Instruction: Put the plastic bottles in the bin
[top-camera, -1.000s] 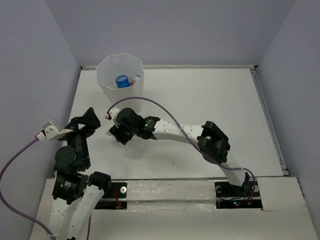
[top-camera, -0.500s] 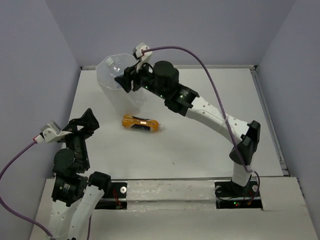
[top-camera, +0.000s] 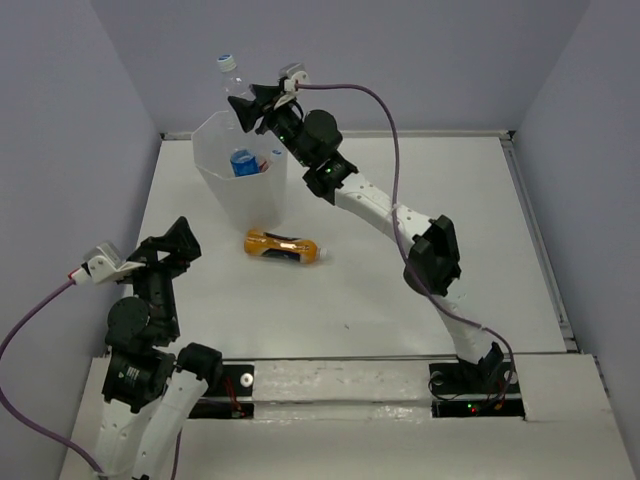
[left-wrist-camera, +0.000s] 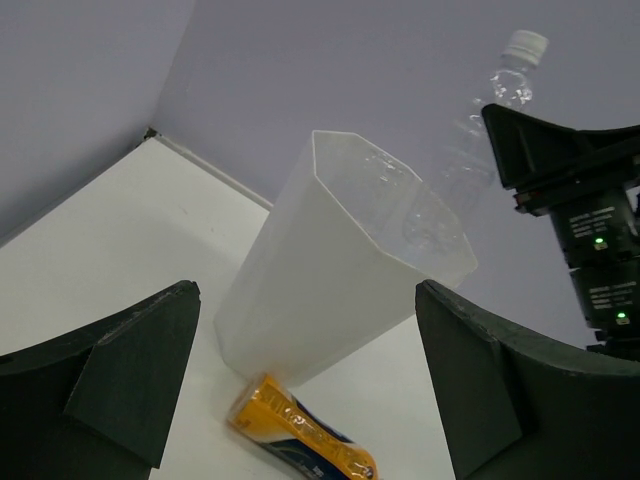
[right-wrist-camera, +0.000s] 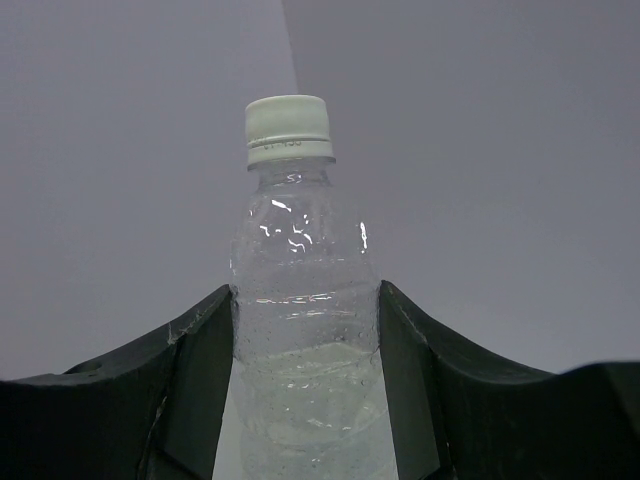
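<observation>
- Two fingers of your left gripper stand wide apart, and nothing is between them. It hangs over the left side of the white table, well apart from the bin.
- Next comes the white bin, standing at the back of the table.
- Inside the bin you can see a blue-label bottle and, just beside it, a red-label bottle.
- Up by the bin's far rim is the clear bottle, tilted, with its white cap on top. You cannot tell if its bottom end is inside the bin or behind it.
- Your right gripper is holding the clear bottle. Its fingers press on both sides of it.
- On the table in front of the bin lies the orange bottle, on its side. No gripper touches it.
</observation>
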